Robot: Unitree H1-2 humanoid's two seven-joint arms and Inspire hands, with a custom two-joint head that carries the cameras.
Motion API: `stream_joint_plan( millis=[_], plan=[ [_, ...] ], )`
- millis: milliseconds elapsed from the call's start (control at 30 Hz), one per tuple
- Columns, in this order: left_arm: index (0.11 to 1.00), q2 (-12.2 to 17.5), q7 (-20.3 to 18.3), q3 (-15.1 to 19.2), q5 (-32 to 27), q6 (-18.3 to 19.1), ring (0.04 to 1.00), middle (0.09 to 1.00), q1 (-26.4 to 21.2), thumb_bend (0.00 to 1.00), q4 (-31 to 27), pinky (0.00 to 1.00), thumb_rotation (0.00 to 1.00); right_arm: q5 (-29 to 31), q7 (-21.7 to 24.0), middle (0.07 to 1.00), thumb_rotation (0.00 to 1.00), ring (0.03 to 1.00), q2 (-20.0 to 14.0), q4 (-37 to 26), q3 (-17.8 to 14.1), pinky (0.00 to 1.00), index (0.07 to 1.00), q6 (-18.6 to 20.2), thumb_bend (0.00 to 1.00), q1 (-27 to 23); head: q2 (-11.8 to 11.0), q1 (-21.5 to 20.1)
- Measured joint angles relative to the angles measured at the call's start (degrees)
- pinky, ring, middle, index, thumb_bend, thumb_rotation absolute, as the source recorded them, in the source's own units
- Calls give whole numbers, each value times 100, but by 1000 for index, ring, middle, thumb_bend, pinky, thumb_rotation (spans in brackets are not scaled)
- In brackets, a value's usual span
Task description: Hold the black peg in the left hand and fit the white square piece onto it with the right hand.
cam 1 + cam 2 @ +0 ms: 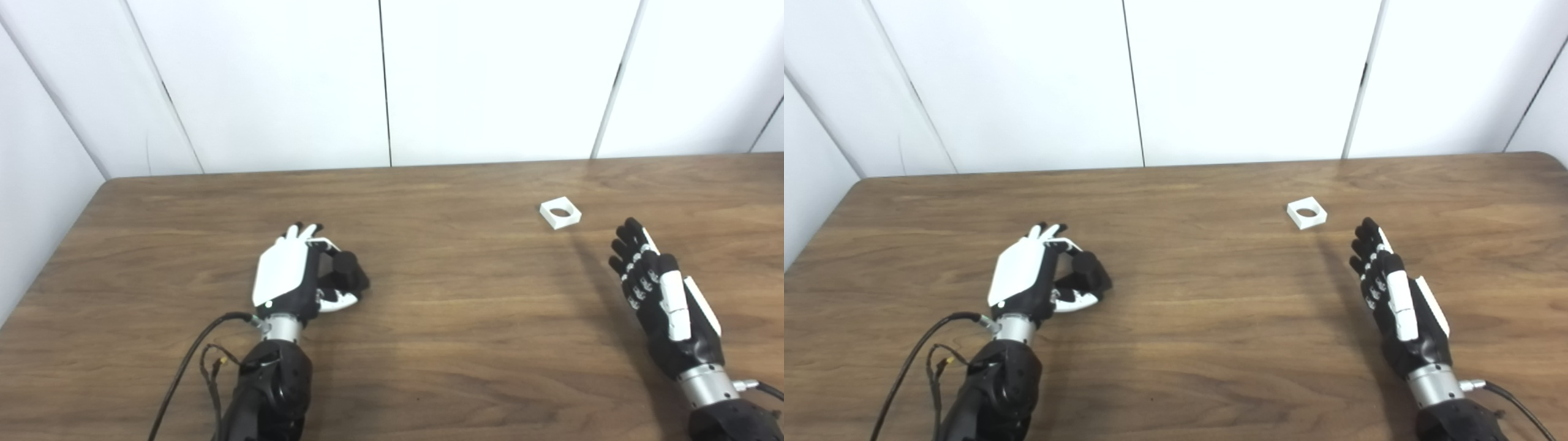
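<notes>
left hand: fingers curled around black peg, held ready as the post | right hand: fingers extended together, empty, near white square piece lying flat on bench, hole up for pickup

Your left hand sits low, its white back turned up, with fingers and thumb curled around a dark object. Your right hand is edge-up, holding nothing, fingers extended together and pointing away from you.
</notes>
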Motion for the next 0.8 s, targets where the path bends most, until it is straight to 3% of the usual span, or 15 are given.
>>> stream_joint_plan(
  millis=[267, 800],
  plan=[
    [490, -143, -298, -323, 143, -29, 1000, 928, 124, 520, -245, 949, 64, -2, -26, 1000, 1000, 1000, 7, -23, 27, 1000, 1000, 33, 613, 8, 18, -70],
    [491, -424, -387, -808, 129, -476, 1000, 918, 530, 519, -537, 940, 68, 5, -43, 1000, 1000, 1000, 20, -119, 55, 1000, 1000, 154, 601, 77, 105, -106]
  ],
)
